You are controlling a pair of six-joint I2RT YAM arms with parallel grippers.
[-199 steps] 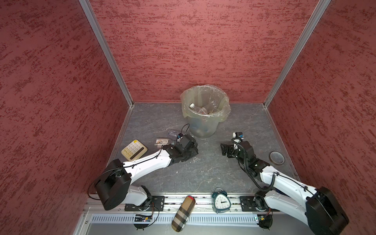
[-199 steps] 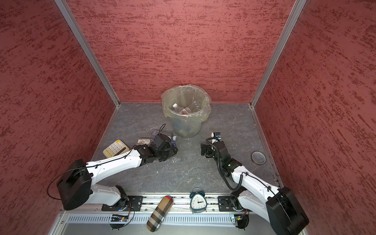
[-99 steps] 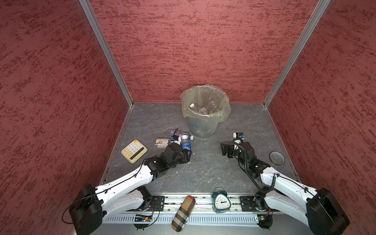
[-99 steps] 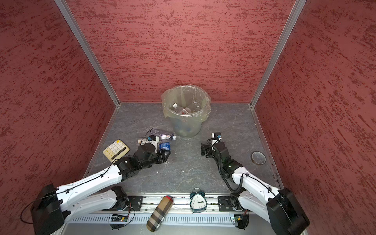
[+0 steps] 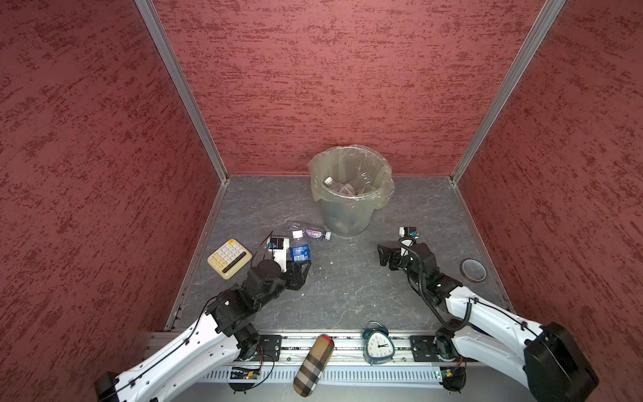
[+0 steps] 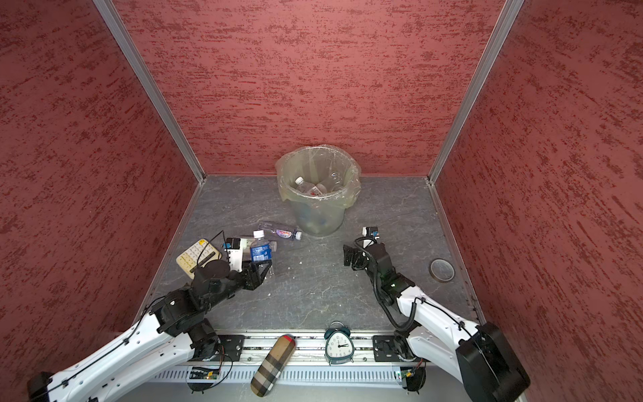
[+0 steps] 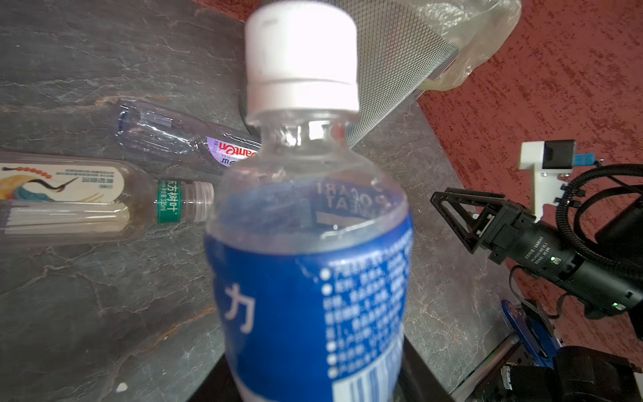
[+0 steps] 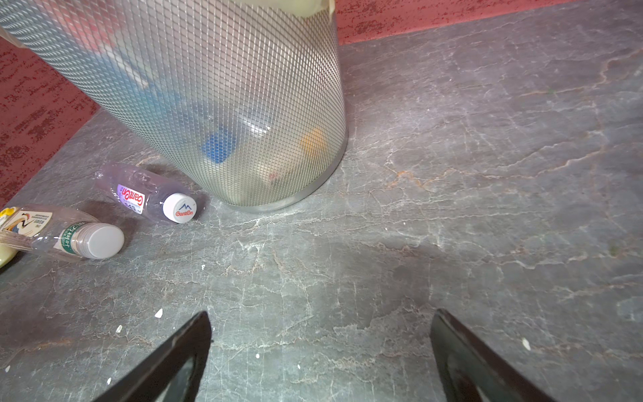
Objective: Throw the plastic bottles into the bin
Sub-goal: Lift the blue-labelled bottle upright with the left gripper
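Top views: my left end effector (image 5: 302,267) clamped on upright blue-label bottle (image 5: 300,251), bin (image 5: 342,217) ahead of it.
Left wrist: Ganten bottle (image 7: 167,139) and green-collar bottle (image 7: 80,202) lie on bench (image 7: 87,313) just beyond.
Right wrist: right end effector (image 8: 322,315) apart, empty, bin ahead.

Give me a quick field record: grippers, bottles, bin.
left gripper: shut on blue-label bottle, bottle upright, white cap up
right gripper: open, empty
bin: upright, more bottles inside
lying loose: purple-label bottle by the bin's base; beige-label bottle next to it
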